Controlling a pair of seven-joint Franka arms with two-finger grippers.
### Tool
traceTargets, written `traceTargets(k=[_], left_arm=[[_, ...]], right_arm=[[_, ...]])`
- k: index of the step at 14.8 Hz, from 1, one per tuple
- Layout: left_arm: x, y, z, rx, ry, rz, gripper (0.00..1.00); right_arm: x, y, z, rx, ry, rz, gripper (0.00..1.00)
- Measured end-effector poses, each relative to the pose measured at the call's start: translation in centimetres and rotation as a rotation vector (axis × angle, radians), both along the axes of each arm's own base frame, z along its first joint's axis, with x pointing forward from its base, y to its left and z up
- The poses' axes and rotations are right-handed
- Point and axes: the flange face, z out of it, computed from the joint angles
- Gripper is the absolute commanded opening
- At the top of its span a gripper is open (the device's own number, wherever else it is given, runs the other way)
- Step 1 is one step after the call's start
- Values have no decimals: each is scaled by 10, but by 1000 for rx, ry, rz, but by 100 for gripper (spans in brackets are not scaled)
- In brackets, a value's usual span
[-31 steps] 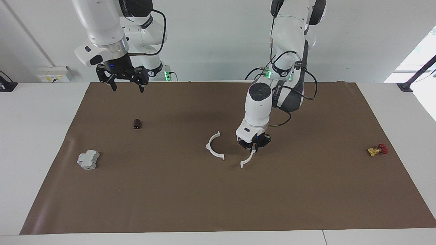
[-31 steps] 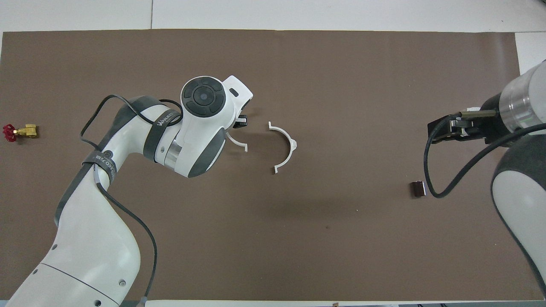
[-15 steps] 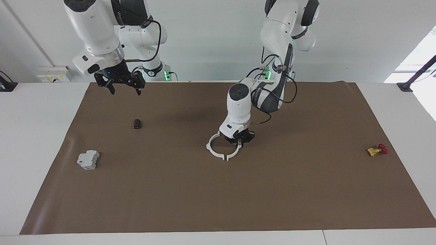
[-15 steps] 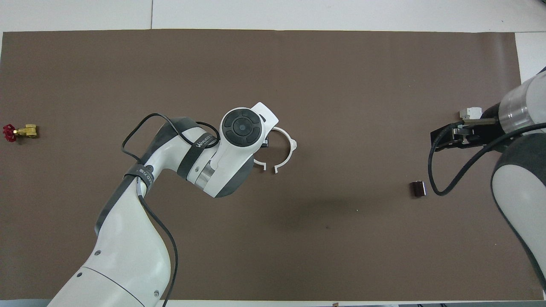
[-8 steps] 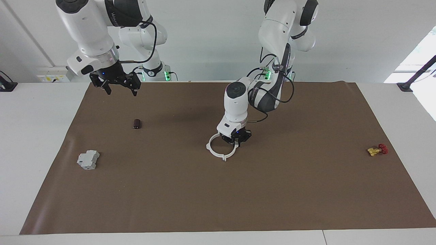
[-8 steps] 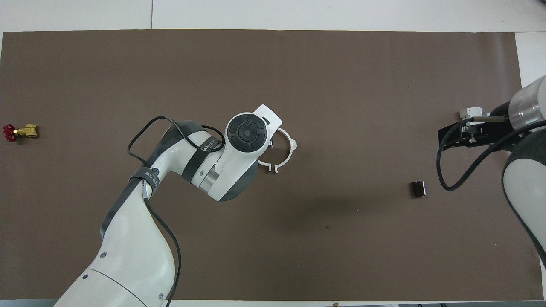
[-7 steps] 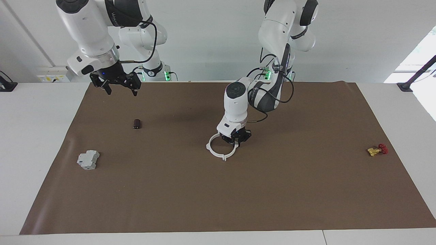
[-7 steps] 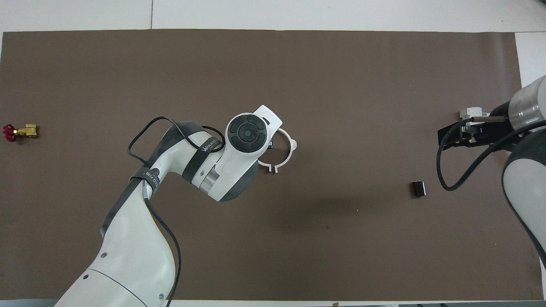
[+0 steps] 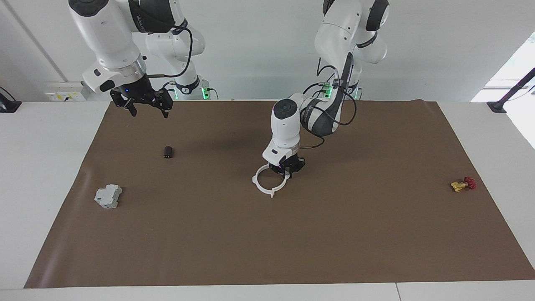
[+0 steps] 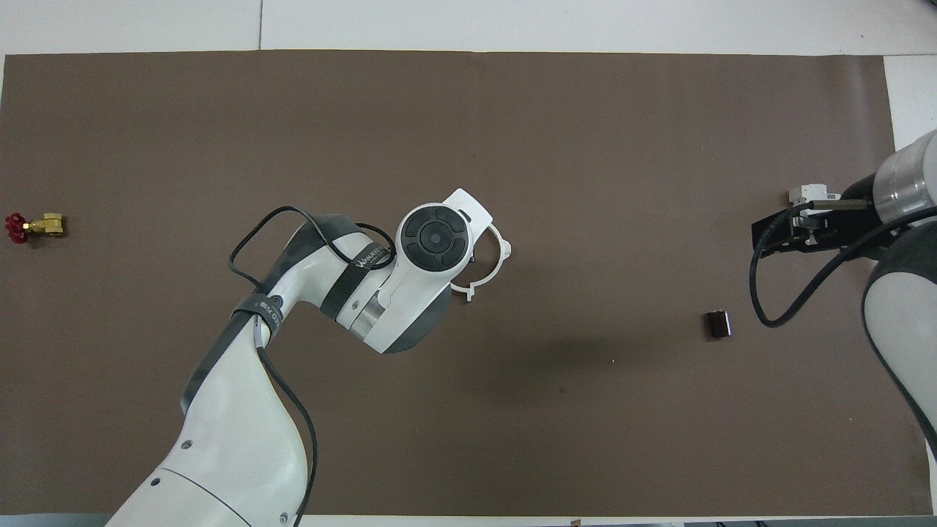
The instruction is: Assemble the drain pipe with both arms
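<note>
Brown mat [image 9: 267,234], "WANKEE" strap on left arm [image 10: 366,258]

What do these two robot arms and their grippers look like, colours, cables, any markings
Both arms are glossy white, rounded segments with black joint bands and round dark caps. The left arm has loose black cables strapped along it and white lettering on a black band. The right arm has a metal wrist ring. Green lights glow at both bases. The left gripper and right gripper are small, black and two-fingered.

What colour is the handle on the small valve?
Red, on the yellow valve; clearest in the facing view.
</note>
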Motion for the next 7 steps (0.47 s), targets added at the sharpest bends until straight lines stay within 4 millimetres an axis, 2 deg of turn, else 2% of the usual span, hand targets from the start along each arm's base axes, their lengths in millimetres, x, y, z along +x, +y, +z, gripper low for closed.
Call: traceTargets(k=[7], left_arm=[[8, 6, 2, 1, -26, 1, 0]], right_arm=[[0, 0, 0, 0, 0, 0, 100]])
